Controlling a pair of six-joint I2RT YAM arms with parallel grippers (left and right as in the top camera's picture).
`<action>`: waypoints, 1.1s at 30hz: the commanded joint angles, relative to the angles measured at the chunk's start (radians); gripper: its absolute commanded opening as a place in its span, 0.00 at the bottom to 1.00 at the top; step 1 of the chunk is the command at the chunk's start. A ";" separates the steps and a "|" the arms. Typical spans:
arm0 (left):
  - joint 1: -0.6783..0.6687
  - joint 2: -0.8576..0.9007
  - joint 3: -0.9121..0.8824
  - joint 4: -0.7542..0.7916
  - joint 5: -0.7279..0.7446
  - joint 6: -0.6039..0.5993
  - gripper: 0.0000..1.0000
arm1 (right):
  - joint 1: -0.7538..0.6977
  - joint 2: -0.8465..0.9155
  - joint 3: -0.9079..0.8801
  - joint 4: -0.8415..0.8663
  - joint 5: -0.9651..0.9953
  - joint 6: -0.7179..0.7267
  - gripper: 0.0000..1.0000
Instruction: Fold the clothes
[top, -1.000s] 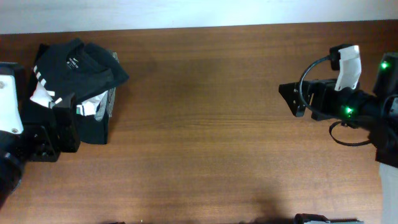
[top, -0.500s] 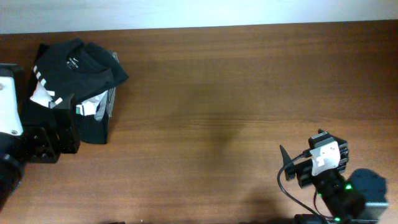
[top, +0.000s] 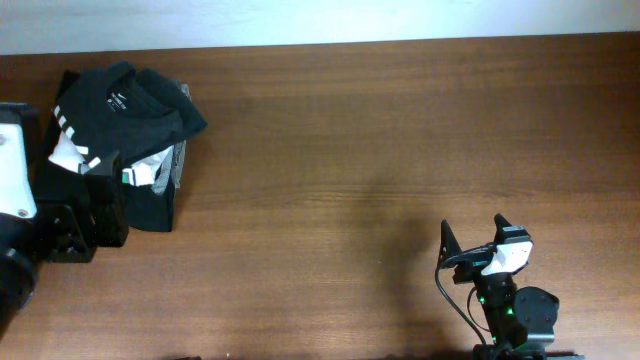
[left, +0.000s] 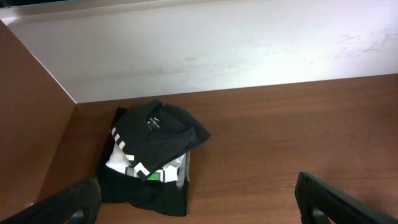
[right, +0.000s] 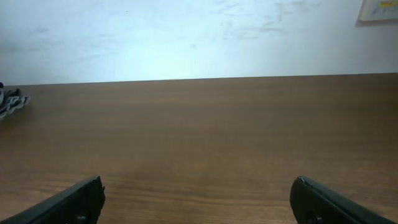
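The clothes (top: 125, 105), a dark, near-black T-shirt with a small pale neck label, lie bunched on top of a pile at the table's far left, seen also in the left wrist view (left: 158, 127). My left gripper (left: 199, 211) stands open just in front of the pile, nothing between its fingers (left: 74, 202). Far from the pile, my right gripper (top: 472, 228) is near the front edge at the right. It is open over bare wood, and the right wrist view shows the right gripper (right: 199, 202) with wood between its fingers (right: 329, 202).
Under the dark T-shirt lie a white tee with green print (top: 150, 165) and a black folded garment (top: 150, 205). The left arm (top: 15, 170) stands beside the pile at the left edge. A pale wall (left: 217, 50) runs along the table's (top: 330, 150) back edge.
My right arm has swung from the right middle of the table down to the front edge, jaws still open. The left arm and the pile have not moved.
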 joint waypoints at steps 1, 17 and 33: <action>-0.004 -0.002 -0.002 0.000 -0.008 -0.013 0.99 | 0.004 -0.010 -0.012 0.006 0.012 0.012 0.99; -0.004 -0.013 -0.066 0.079 0.035 -0.009 0.99 | 0.004 -0.010 -0.012 0.006 0.012 0.012 0.99; -0.004 -0.879 -1.800 1.277 0.170 -0.008 0.99 | 0.004 -0.010 -0.012 0.006 0.012 0.012 0.99</action>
